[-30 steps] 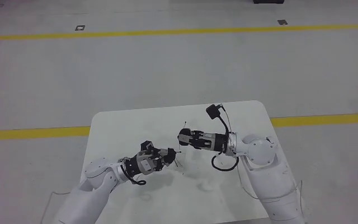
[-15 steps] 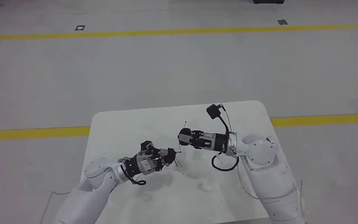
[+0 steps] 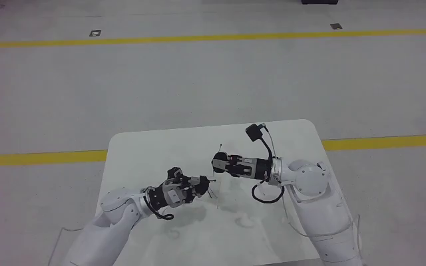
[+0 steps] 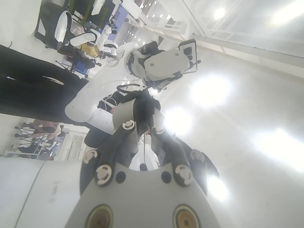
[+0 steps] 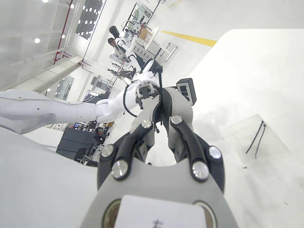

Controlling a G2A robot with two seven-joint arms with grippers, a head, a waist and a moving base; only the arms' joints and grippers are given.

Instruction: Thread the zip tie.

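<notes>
Right wrist view: the right claw (image 5: 161, 100) is clamped on a black zip tie (image 5: 160, 81), held above the table (image 5: 249, 72). The left claw (image 4: 144, 110) is closed; what it holds is unclear.

Top view overhead, facing table (image 3: 146, 153); wrist views close behind left tool (image 4: 143, 110), right tool (image 5: 160, 106), facing each other.

Left arm (image 3: 126, 205): stretched forward and inward; left claw (image 3: 204, 182) pinched on the zip tie (image 5: 161, 88). Right arm (image 3: 303, 181): elbow bent, forearm turned inward; right claw (image 3: 214, 163) clamped on another tie. Claws facing, close together.
</notes>
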